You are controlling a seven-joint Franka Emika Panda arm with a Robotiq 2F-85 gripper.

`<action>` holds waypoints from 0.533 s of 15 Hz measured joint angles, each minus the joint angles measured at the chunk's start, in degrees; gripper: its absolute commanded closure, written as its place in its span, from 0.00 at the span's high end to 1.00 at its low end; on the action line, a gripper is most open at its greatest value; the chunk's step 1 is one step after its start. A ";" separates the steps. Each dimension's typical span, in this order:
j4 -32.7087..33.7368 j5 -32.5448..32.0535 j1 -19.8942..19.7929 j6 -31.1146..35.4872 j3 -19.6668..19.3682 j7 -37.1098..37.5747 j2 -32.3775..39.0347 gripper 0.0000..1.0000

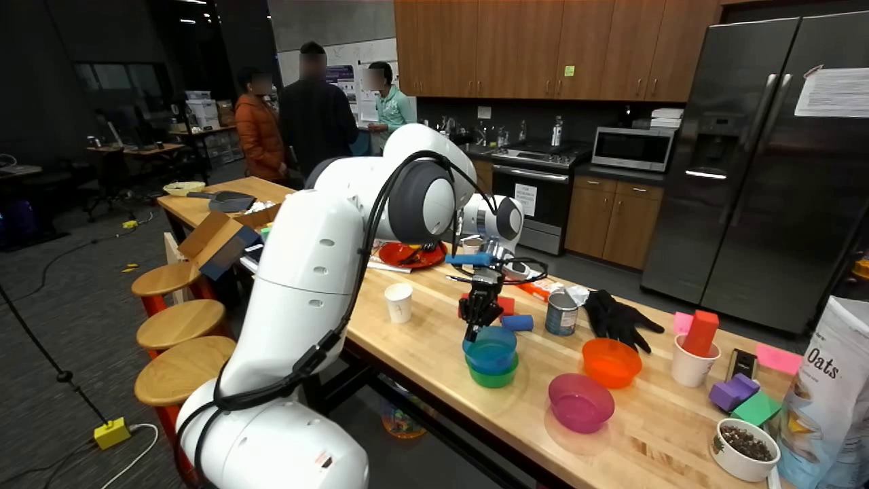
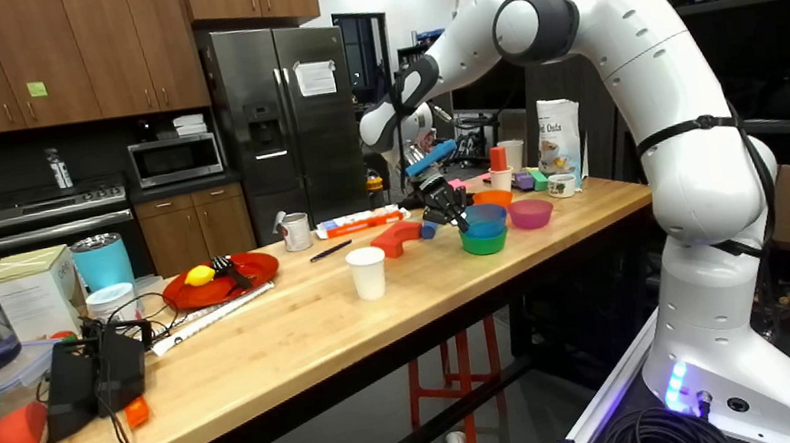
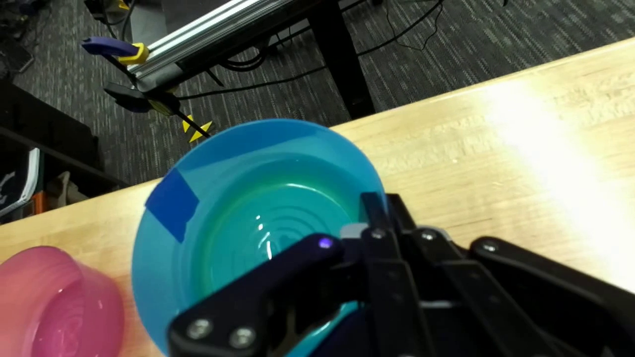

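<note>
My gripper (image 3: 384,201) is shut on the rim of a translucent blue bowl (image 3: 258,223), one finger inside and one outside. The gripper also shows in both exterior views (image 1: 473,333) (image 2: 462,226), pointing down at the bowl's edge. The blue bowl (image 1: 490,348) (image 2: 486,218) is directly over a green bowl (image 1: 493,379) (image 2: 485,245), overlapping its top; I cannot tell whether it rests in it. A darker blue patch shows on the blue bowl's rim in the wrist view. A pink bowl (image 1: 581,402) (image 2: 531,215) (image 3: 101,307) and an orange bowl (image 1: 611,363) (image 2: 492,198) stand nearby.
A blue cylinder (image 1: 518,322) and red arch block (image 2: 397,238) lie behind the gripper. A white cup (image 1: 399,303) (image 2: 368,273), can (image 1: 561,314), black glove (image 1: 614,319), cup with red block (image 1: 687,372) and oats bag (image 1: 821,394) stand around. The table edge (image 3: 446,94) is close.
</note>
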 measured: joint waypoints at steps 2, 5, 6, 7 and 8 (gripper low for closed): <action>0.59 0.00 0.00 -0.99 0.00 0.00 0.29 0.30; 1.34 0.00 0.04 -2.12 0.00 -0.03 1.22 0.46; 1.51 0.00 0.04 -2.32 0.00 -0.05 1.55 0.54; 1.72 0.00 0.04 -2.45 0.01 -0.06 1.94 0.60; 1.80 0.01 0.05 -2.50 0.01 -0.06 2.28 0.66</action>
